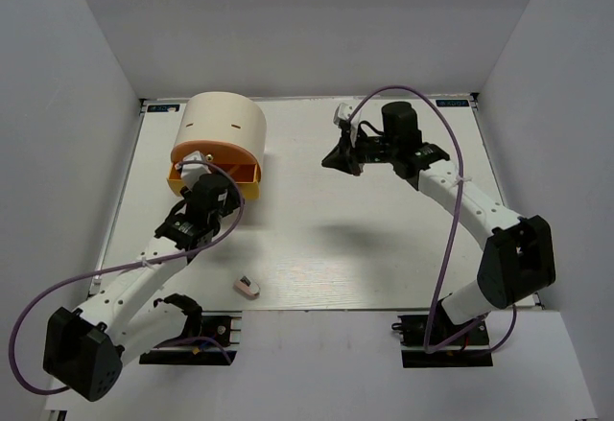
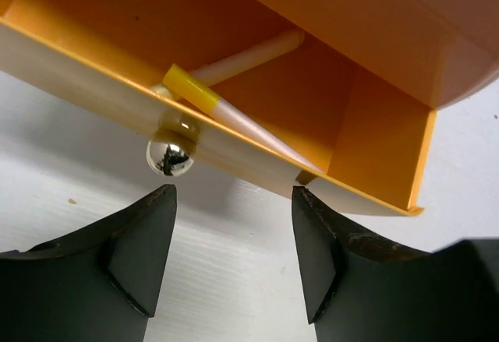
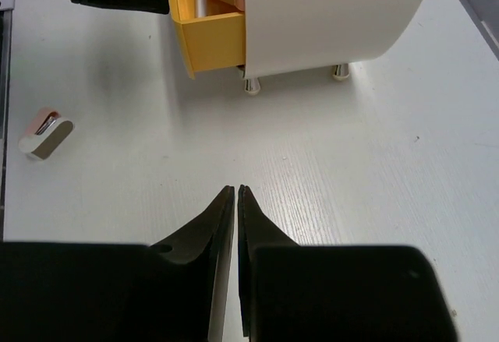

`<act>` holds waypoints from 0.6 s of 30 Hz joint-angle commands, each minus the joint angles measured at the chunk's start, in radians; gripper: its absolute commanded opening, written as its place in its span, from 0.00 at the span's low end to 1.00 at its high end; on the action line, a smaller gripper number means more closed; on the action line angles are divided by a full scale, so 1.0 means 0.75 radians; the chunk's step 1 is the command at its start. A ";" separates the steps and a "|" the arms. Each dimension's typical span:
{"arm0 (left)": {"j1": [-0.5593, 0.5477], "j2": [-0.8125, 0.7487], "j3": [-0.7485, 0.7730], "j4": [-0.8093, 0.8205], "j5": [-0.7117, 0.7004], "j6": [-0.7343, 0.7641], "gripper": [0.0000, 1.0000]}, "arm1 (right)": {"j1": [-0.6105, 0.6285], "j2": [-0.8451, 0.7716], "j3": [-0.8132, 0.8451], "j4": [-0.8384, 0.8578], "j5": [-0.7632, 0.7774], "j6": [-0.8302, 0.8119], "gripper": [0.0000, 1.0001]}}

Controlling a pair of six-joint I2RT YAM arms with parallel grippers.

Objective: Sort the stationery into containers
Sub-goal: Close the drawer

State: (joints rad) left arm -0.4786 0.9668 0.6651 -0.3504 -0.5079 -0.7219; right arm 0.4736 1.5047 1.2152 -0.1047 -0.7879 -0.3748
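The cream cylindrical box (image 1: 224,126) stands at the back left with its orange drawer (image 1: 247,179) pulled out. In the left wrist view the drawer (image 2: 374,139) holds a white-and-yellow pen (image 2: 226,108), and a shiny knob (image 2: 170,156) sits on its front. My left gripper (image 2: 234,202) is open and empty, just in front of the drawer. My right gripper (image 3: 236,190) is shut and empty, held above the table's middle right (image 1: 341,157). A pink-white stapler (image 1: 247,287) lies near the front edge; it also shows in the right wrist view (image 3: 45,133).
White walls enclose the table on three sides. The box stands on small metal feet (image 3: 251,86). The arm bases (image 1: 446,330) sit at the near edge.
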 commanded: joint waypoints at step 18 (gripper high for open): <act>0.209 0.157 0.091 0.177 0.143 0.147 0.67 | -0.114 -0.049 -0.076 0.060 -0.074 0.052 0.12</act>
State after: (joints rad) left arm -0.3401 1.0828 0.6842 -0.2760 -0.4210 -0.6338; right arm 0.3985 1.4975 1.1633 -0.1009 -0.8185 -0.3466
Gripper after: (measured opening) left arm 0.673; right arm 0.123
